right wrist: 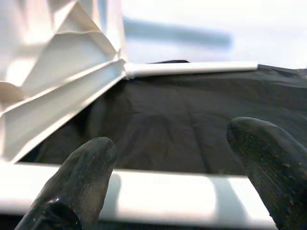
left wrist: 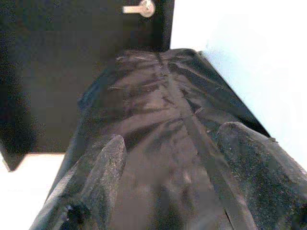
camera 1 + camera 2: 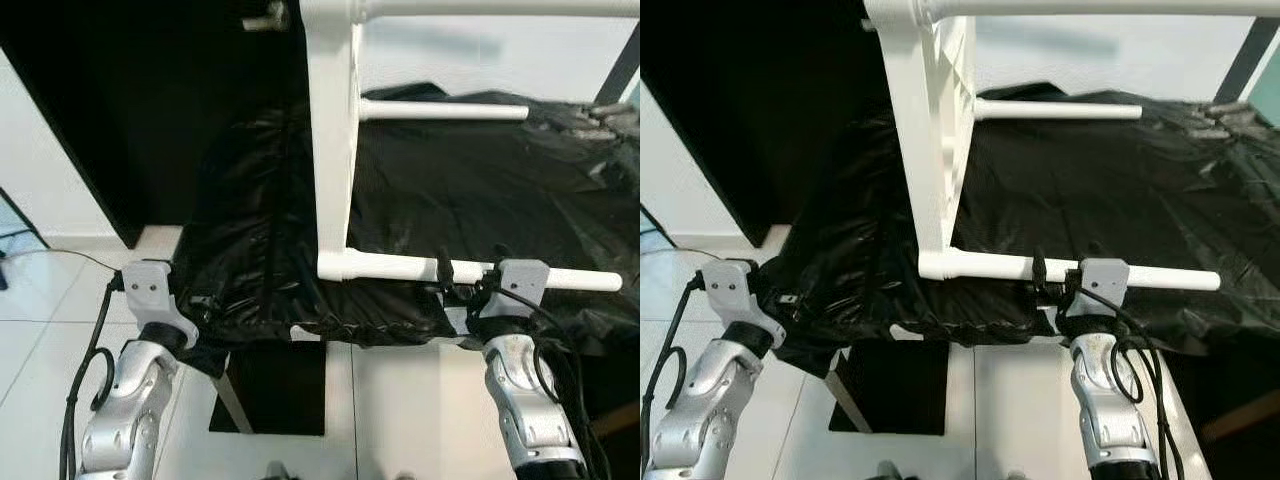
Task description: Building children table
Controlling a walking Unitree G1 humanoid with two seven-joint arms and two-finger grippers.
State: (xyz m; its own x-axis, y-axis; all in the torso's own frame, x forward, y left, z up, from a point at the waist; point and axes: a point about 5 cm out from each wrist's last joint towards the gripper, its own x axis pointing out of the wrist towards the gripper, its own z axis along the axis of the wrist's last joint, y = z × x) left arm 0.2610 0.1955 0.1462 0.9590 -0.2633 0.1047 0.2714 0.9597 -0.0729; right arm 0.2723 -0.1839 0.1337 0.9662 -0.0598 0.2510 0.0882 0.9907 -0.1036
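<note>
Table top (image 3: pixel 332 150): white moulded plastic, on edge on the black sheet (image 3: pixel 450 200); likely light, stiff, tippy.
Near leg (image 3: pixel 400 268): smooth rod, the natural hold.
Right claw (image 1: pixel 172 172): spread astride it.
Left claw (image 2: pixel 168 177): spread, left of top.

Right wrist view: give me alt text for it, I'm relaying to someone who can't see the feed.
The right gripper is open, its two black fingers straddling a white table leg that runs across the foreground. Beyond it lies a black plastic sheet, with the ribbed underside of the white tabletop on one side and a second white leg farther back.
</note>
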